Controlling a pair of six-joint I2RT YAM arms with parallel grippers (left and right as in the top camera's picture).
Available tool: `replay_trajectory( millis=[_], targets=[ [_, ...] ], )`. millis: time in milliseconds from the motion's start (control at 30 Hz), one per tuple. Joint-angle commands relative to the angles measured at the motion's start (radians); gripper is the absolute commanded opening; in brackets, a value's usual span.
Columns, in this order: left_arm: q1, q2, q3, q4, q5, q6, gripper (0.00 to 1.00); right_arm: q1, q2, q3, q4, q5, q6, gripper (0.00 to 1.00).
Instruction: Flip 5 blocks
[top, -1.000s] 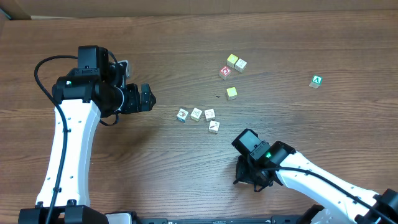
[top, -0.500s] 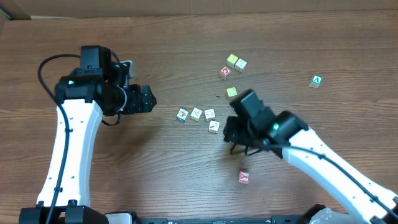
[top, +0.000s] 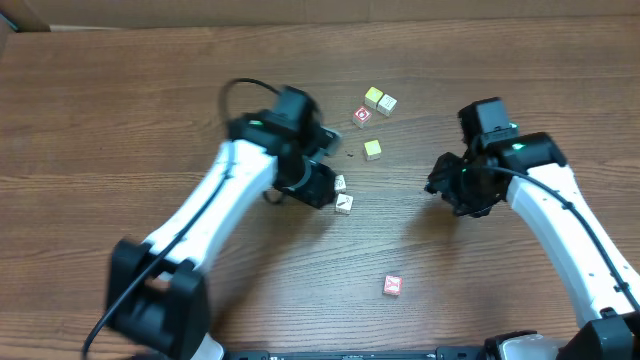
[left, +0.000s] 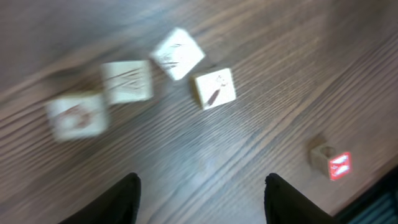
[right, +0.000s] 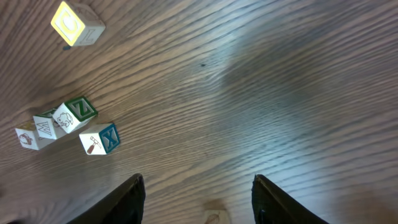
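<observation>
Wood-grain table (top: 120, 90) fills the whole shot, brown and streaky. The white left arm (top: 215, 195) reaches way across toward the middle, and the right arm (top: 560, 215) bends in from the other side. The left gripper (left: 202, 200) hovers over the cluster of four blocks (left: 214, 89), fingers spread, nothing between them. From overhead it covers part of that cluster. The right gripper (right: 199, 202) is spread and empty too, over bare wood, well apart from the blocks. The fifth block (top: 392, 286), red face up, sits alone nearer the front edge. A yellow-topped cube (top: 372, 149) lies just beyond the cluster.
</observation>
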Motion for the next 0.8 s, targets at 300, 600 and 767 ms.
replay_trajectory(
  millis=[300, 600, 767],
  targets=[
    [-0.127, 0.239, -0.004, 0.109, -0.077, -0.032, 0.60, -0.023, -0.013, 0.032, -0.027, -0.058, -0.083, 0.56],
    [-0.130, 0.249, -0.004, 0.216, -0.120, -0.131, 0.45, -0.023, -0.013, 0.032, -0.027, -0.061, -0.087, 0.56],
    [-0.138, 0.249, -0.004, 0.211, -0.121, -0.151, 0.33, -0.023, -0.013, 0.032, -0.027, -0.061, -0.103, 0.56]
  ],
)
